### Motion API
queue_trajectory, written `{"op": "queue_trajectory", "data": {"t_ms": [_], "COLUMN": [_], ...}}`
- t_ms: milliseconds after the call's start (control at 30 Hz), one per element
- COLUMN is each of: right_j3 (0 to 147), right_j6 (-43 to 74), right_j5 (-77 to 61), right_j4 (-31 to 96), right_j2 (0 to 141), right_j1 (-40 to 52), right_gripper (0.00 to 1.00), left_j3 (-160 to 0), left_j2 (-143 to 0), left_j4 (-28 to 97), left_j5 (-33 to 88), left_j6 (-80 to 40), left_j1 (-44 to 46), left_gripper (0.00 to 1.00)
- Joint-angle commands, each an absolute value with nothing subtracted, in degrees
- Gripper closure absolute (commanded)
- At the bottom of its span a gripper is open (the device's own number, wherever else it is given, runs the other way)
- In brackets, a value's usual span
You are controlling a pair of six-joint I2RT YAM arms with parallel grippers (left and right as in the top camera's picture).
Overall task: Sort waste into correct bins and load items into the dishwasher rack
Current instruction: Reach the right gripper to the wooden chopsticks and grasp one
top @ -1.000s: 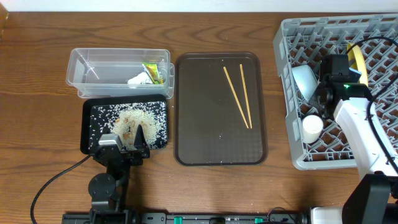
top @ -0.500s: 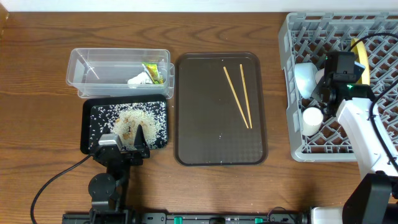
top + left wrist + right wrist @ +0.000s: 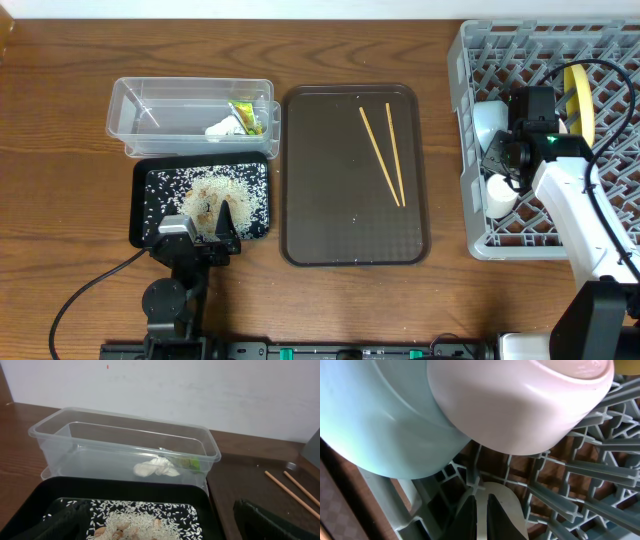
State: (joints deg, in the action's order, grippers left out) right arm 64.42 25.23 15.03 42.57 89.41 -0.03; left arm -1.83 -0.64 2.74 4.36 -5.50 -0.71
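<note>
The grey lattice rack (image 3: 470,230) stands at the right. In it are a light-blue bowl (image 3: 489,119), a white bowl (image 3: 499,195) and an on-edge pale-yellow plate (image 3: 577,100). My right gripper (image 3: 503,158) is at a white cup in the rack, in front of the two bowls. In the right wrist view its fingers (image 3: 496,519) are pressed almost together over a pale curved piece, below the blue bowl (image 3: 370,420) and the white bowl (image 3: 520,405). Two chopsticks (image 3: 383,153) lie on the brown tray. My left gripper (image 3: 206,228) is open over the front of the black tray (image 3: 140,205) with rice (image 3: 215,192).
The clear tub (image 3: 130,115) behind the black tray holds the yellow-green wrapper (image 3: 245,117) and the white paper scrap (image 3: 224,128); the scrap also shows in the left wrist view (image 3: 155,467). The brown serving tray (image 3: 330,230) lies in the middle.
The rack has slid right and slightly back. My right gripper has shifted a little left, towards the white cup. The left arm has not moved.
</note>
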Motion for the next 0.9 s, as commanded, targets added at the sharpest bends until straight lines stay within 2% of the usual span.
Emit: {"op": "queue_trajectory", "data": {"t_ms": [0, 133, 233, 333, 433, 533, 667, 733, 800, 867], "right_j3": [63.18, 62.52, 63.79, 63.90, 63.90, 63.37, 62.96, 62.96, 62.96, 62.96], "right_j6": [27.94, 27.07, 17.61, 12.75, 13.28, 13.21, 12.43, 10.59, 10.59, 10.61], "right_j5": [20.38, 19.57, 4.36, -12.49, -18.26, -17.06, -4.91, 5.04, 8.27, 7.20], "right_j4": [41.87, 39.27, 36.84, 34.74, 35.07, 35.55, 33.52, 30.74, 27.51, 24.51], "right_j2": [88.31, 88.09, 86.21, 83.22, 82.15, 83.33, 88.68, 92.88, 96.38, 99.59], "right_j1": [0.40, 0.56, 1.85, 4.54, 8.25, 13.26, 20.60, 23.97, 25.54, 26.30], "right_gripper": [0.93, 0.94, 0.87, 0.74, 0.55, 0.43, 0.39, 0.37, 0.37, 0.45], "left_j3": [-0.23, -0.23, -0.23, -0.23, -0.23, -0.23, -0.23, -0.23, -0.23, -0.23], "left_j2": [-0.34, -0.34, -0.34, -0.34, -0.34, -0.34, -0.34, -0.34, -0.34, -0.34], "left_j4": [3.55, 3.53, 3.53, 3.53, 3.53, 3.53, 3.53, 3.53, 3.53, 3.53], "left_j5": [4.95, 4.95, 4.95, 4.95, 4.95, 4.95, 4.95, 4.95, 4.95, 4.95], "left_j6": [-4.73, -4.73, -4.73, -4.73, -4.73, -4.73, -4.73, -4.73, -4.73, -4.73], "left_j1": [-0.99, -0.99, -0.99, -0.99, -0.99, -0.99, -0.99, -0.99, -0.99, -0.99], "left_gripper": [0.07, 0.06, 0.06, 0.06, 0.06, 0.07, 0.07, 0.07, 0.07, 0.06]}}
